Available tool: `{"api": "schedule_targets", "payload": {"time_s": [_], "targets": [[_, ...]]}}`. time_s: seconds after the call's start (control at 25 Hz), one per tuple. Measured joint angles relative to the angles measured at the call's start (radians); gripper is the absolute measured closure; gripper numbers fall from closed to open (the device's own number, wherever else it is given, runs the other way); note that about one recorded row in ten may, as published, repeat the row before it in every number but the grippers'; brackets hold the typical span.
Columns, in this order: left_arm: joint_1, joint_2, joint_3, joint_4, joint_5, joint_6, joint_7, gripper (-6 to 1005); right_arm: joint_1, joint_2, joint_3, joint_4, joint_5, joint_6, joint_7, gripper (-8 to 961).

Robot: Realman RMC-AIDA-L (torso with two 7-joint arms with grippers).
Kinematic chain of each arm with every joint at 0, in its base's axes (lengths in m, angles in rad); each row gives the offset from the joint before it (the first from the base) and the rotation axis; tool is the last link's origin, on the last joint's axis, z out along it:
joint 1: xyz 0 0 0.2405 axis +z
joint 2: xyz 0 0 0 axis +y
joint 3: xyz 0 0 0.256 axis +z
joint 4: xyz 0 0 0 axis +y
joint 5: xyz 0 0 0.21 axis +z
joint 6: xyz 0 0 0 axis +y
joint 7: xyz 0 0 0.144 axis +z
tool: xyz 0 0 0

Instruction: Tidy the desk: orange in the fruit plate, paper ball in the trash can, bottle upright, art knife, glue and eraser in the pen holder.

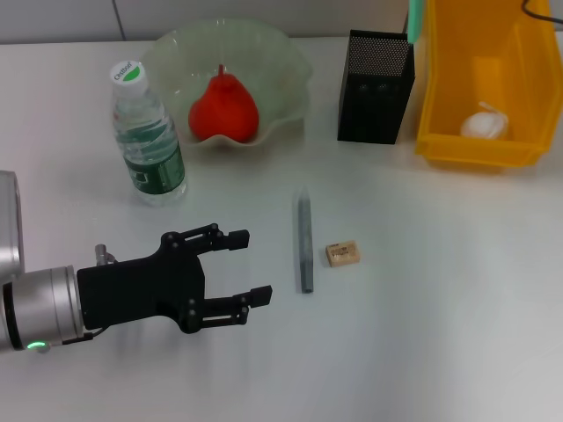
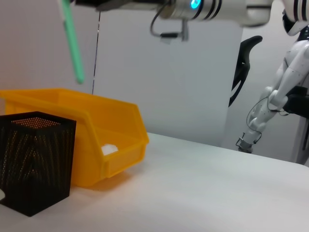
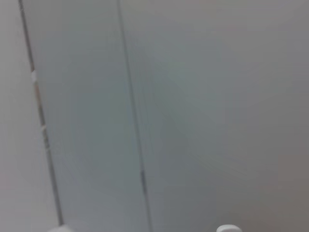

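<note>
The orange [image 1: 224,110] lies in the fruit plate [image 1: 286,66]. Left of the plate, the bottle [image 1: 146,132] stands upright. A paper ball [image 1: 485,125] rests in the yellow trash can [image 1: 440,97]. The grey art knife [image 1: 304,242] and tan eraser [image 1: 342,254] lie on the desk's middle. My left gripper [image 1: 251,266] hovers open, left of the knife, with nothing between its fingers. The mint-green glue [image 2: 71,41] hangs above the black pen holder [image 2: 34,166], held at the left wrist view's top edge by my right gripper [image 2: 77,2]. The glue's tip [image 1: 413,18] also shows in the head view, over the pen holder [image 1: 376,86].
The pen holder stands close against the trash can's left side. A white robot figure [image 2: 285,77] stands beyond the desk's far edge. The right wrist view shows only a grey wall panel.
</note>
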Motion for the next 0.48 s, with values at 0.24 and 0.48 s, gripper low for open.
{"api": "schedule_targets", "payload": {"time_s": [0.24, 0.48], "targets": [[-0.002, 0.0, 0.0, 0.0, -0.001, 0.004, 0.0, 199, 0.038, 0.009, -0.002, 0.182, 0.119, 0.134, -0.194, 695], [-0.005, 0.0, 0.0, 0.0, -0.001, 0.006, -0.001, 200, 0.074, 0.012, -0.008, 0.3, 0.202, 0.21, -0.332, 682]]}}
